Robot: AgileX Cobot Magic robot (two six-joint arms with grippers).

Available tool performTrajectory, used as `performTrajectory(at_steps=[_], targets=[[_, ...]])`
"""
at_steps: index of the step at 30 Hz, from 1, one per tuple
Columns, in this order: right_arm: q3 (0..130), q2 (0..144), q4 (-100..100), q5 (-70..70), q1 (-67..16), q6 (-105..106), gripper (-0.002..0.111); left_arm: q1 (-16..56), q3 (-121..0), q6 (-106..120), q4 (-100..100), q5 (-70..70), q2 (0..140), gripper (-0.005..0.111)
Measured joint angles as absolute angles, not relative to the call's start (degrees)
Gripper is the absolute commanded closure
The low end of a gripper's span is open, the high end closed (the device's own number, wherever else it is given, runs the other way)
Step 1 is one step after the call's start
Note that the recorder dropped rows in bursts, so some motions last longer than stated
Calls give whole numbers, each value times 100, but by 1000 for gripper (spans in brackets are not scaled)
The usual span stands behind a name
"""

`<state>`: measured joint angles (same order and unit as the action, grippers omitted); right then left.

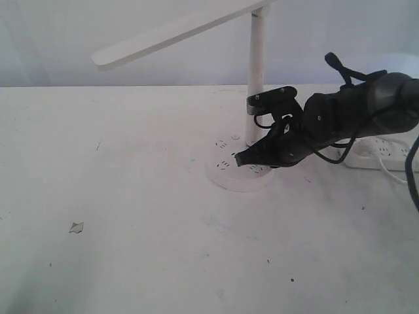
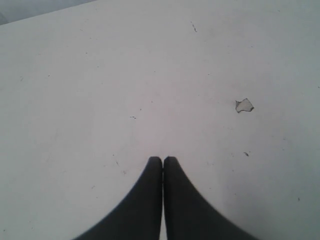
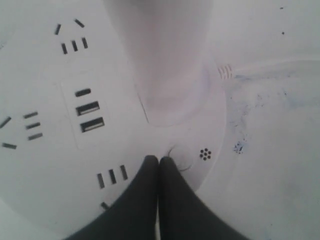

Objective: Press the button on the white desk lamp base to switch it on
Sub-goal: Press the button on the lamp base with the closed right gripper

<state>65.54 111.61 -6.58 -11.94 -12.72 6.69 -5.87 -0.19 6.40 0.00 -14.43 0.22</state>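
While the white table (image 1: 131, 261) fills most of the exterior view, the white desk lamp (image 1: 255, 72) stands toward 1 o'clock from its middle, with the flat head slanting off toward 8 o'clock. The lamp base (image 1: 222, 178) sits flat on the table at the foot of the pole. An oblong power strip (image 1: 387, 154) lies well apart at 3 o'clock.

The right gripper (image 1: 239, 158) reaches in from 3 o'clock with its jaws pressed together. Its tips are over the base at about 7 o'clock from the pole foot. The left gripper (image 2: 162, 161), its jaws likewise pressed together, hangs over bare table near a small fleck (image 2: 244, 105).

In the right wrist view the tips half cover a faint round ring, likely the button (image 3: 180, 159), just beside a small cluster of holes (image 3: 205, 154). Whether they are touching it cannot be told.

The risk is a press that lands off-centre, on the ring's edge or the holes, which would leave the lamp dark. A slanted push could also slide the base or nudge the pole.
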Motion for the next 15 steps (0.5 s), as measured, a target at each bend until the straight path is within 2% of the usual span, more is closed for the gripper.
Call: performTrajectory(at_steps=[15], targets=[[6652,11330,-454,-929,-1272,671,108,-587,-19,640,0,-1443,22,107]])
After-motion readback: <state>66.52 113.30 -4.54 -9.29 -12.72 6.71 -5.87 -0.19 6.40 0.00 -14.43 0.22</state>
